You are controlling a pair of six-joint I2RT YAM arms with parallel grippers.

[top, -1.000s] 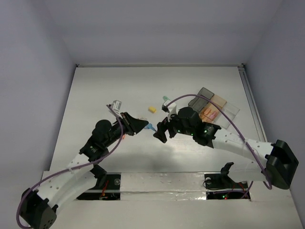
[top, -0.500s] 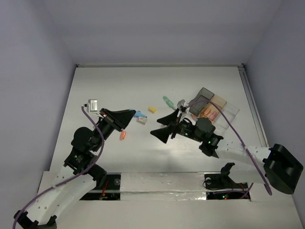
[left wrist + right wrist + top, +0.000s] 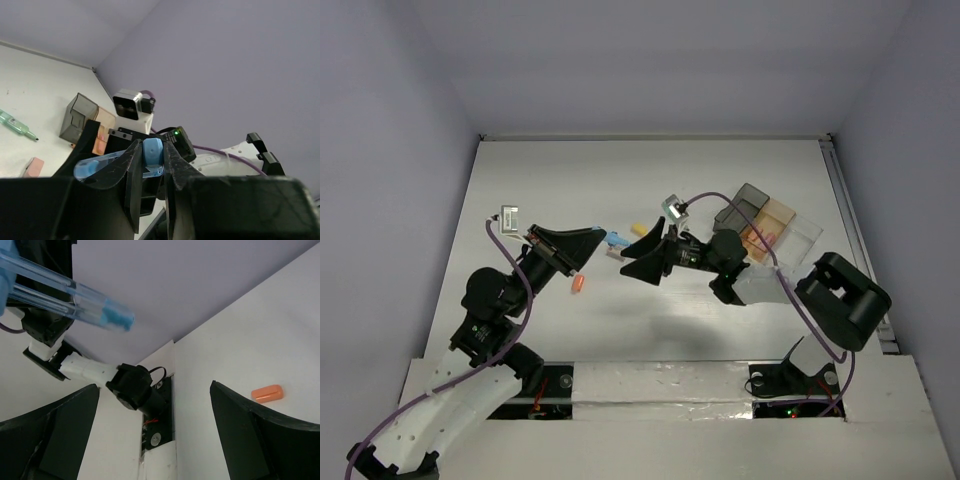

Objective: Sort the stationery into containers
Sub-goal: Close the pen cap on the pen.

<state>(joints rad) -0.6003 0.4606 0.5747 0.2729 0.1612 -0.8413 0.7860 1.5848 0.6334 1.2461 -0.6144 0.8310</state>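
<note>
I saw a white table point(image 3: 520, 190) boxed by lavender walls point(image 3: 380, 150). My left gripper point(image 3: 151, 162) pinched a translucent blue piece point(image 3: 95, 167) with solid-blue ends; the right gripper point(image 3: 155, 400) gaped wide.

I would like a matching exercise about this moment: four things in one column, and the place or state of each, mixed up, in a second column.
Things:
1. blue piece
2. orange piece
3. right gripper
4. smoky dark bin

Places or states:
A. lying on the table
B. next to the tan bin
C. clamped in the left gripper
D. open, holding nothing

Pairs: 1-C, 2-A, 3-D, 4-B
</note>
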